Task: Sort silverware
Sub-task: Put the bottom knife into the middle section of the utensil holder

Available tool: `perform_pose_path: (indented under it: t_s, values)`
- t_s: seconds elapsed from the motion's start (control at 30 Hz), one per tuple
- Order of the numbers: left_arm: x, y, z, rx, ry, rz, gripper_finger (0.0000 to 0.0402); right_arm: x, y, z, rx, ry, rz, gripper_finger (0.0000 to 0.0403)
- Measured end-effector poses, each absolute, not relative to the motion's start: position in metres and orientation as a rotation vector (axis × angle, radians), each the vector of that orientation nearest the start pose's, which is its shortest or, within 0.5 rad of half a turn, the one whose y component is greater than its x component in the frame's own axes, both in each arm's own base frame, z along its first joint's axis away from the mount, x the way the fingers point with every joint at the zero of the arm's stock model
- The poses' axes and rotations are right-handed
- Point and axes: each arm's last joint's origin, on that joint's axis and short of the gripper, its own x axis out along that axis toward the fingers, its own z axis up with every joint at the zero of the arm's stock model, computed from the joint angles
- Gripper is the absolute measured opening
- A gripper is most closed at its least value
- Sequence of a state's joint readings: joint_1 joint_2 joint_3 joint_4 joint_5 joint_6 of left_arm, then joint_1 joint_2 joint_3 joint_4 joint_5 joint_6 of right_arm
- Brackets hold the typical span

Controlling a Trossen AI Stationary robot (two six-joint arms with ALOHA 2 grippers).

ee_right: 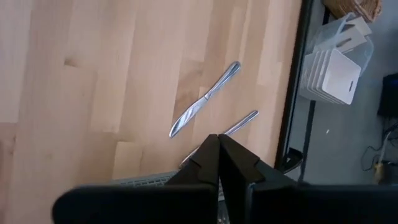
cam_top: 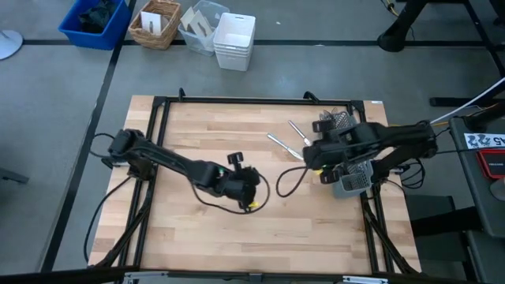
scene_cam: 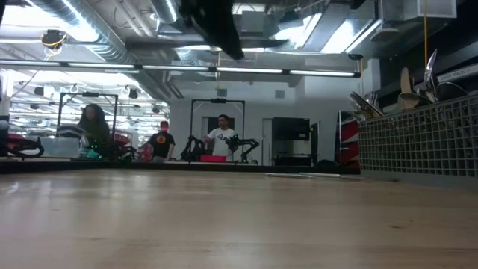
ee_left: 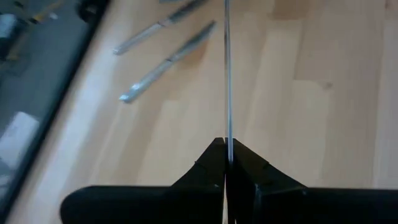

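Silverware is sitting in three places, so you are looking at a sort that is far from finished. Two knives (cam_top: 288, 140) are lying loose on the wooden table (cam_top: 197, 126), side by side and apart from each other, just ahead of the right arm. More pieces are standing bunched together in the wire-mesh caddy (scene_cam: 422, 142) at the table's right edge, handles and bowls poking above its rim in the low view; how many are in there you cannot count from these pictures.

Your left gripper (ee_left: 225, 163) is hanging over the middle of the table with its jaws clamped on one thin piece (ee_left: 227, 74), seen edge-on in its wrist view, so whether it is a knife, fork or spoon is not clear. Your right gripper (ee_right: 219, 158) is hovering near the caddy and the two knives with its jaws pinched together; nothing is showing between them.

No sorted groups are visible on the table yet. By my judgement you are only getting started: the piece in the left gripper is waiting for a place, the loose knives need grouping, and the caddy is holding most of the work.
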State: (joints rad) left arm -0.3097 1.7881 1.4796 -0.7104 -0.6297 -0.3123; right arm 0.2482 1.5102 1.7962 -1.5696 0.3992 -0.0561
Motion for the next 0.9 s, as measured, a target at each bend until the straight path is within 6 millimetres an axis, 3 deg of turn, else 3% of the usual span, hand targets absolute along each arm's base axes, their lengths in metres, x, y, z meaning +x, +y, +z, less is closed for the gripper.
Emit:
perform_pose_path:
  t_s: [0.23,0.33,0.47,0.6,0.7,0.9]
  values:
    - [0.333,-0.094,0.304,0.179,0.778,0.493,0.0000,0.196,0.038,0.424,-0.305,1.101,-0.172,0.0012]
    - [0.330,-0.087,0.295,0.163,0.726,0.485,0.0000,0.174,0.033,0.417,-0.216,1.075,-0.225,0.0012]
    - [0.341,-0.074,0.263,0.078,0.601,0.358,0.0000,0.156,0.028,0.385,-0.101,0.966,-0.260,0.0012]
    - [0.355,-0.059,0.248,-0.024,0.276,0.112,0.0000,0.160,0.029,0.351,0.005,0.779,-0.249,0.0012]
    - [0.360,-0.048,0.239,-0.098,0.092,0.070,0.0000,0.175,0.033,0.331,0.056,0.628,-0.233,0.0012]
    - [0.371,-0.040,0.223,-0.119,0.034,0.066,0.0000,0.211,0.041,0.300,0.022,0.472,-0.234,0.0012]
